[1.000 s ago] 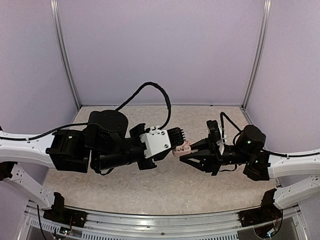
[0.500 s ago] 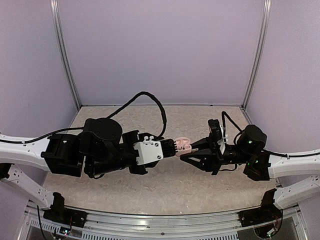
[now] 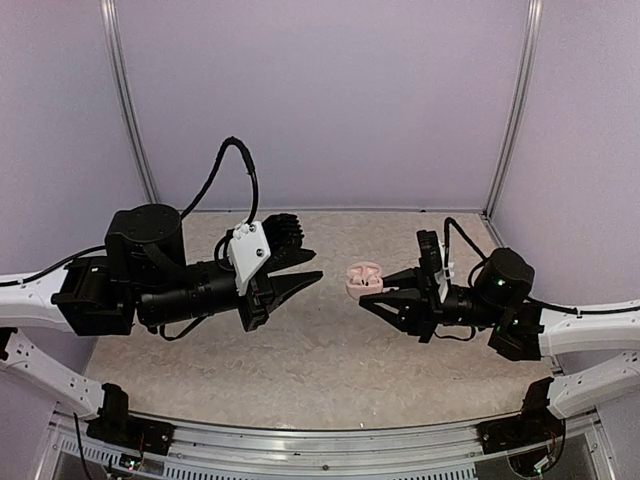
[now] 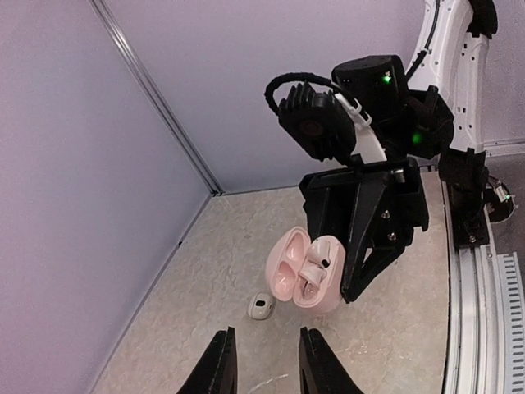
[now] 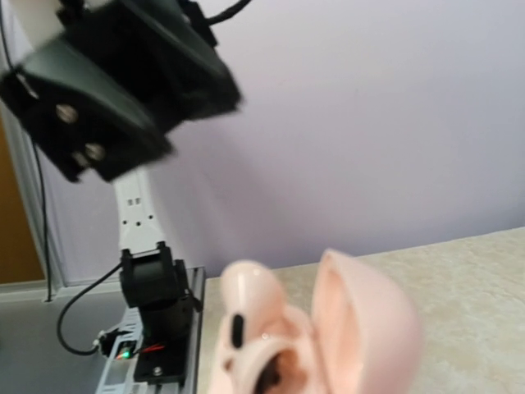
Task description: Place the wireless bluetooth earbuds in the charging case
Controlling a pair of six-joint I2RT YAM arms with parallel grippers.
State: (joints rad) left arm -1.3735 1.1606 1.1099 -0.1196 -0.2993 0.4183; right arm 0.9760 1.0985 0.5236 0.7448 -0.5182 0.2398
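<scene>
On the left, seen from above, the left arm (image 3: 120, 290) is stretched across a speckled beige surface (image 3: 320, 360) enclosed by pale lilac walls (image 3: 320, 100). The left end effector (image 3: 308, 266) is pointed to the right with its two dark fingers (image 4: 220, 365) parted by a narrow gap, and nothing is held between them. It is kept well apart from the charging case (image 3: 363, 277), which is found just right of centre. In the left wrist view, a small whitish object (image 4: 261, 306) with a dark mark is seen lying on the surface, below and just left of the case; whether it is an earbud cannot be told. The case, pale pink in these views, is held with its hinged lid swung open towards the back wall and appears raised off the surface. At least one white earbud (image 4: 321, 261) is seated inside it; whether a second one is in place cannot be told. The case is clamped at its right side by the right end effector (image 3: 372, 292), whose black jaws are closed on it. In the right wrist view the open case is shown blurred in the foreground. The right arm (image 3: 560, 325) is extended in from the right edge.
</scene>
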